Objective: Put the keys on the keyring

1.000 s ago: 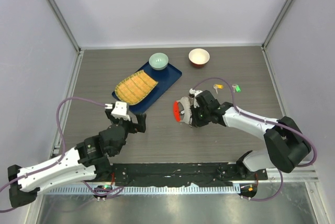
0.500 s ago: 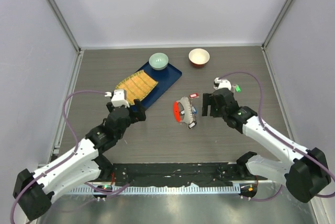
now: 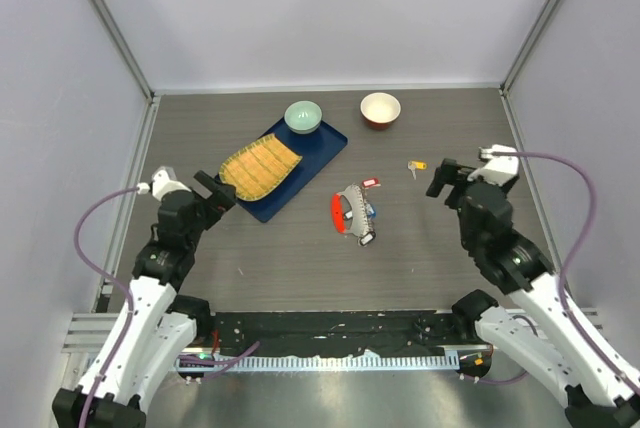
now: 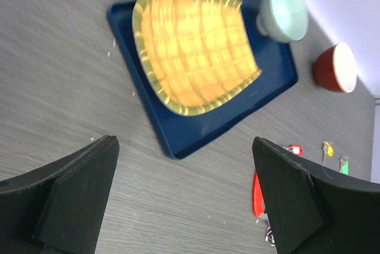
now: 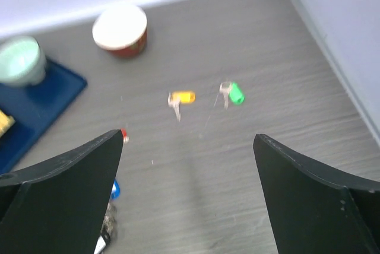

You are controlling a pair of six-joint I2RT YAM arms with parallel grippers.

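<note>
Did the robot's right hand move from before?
Yes. The right gripper left the keyring and swung right, toward the right wall.

The worktop [image 3: 300, 268] looks like matt grey wood. The keys [image 5: 181, 98] have smooth plastic tags. The blue tray [image 4: 184, 132] looks smooth.

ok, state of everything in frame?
left gripper: open, empty
right gripper: open, empty
keyring: lying on table, not held
yellow key: loose, off ring
green key: loose, off ring
teal bowl: upright, on tray
red bowl: upright, on table
</note>
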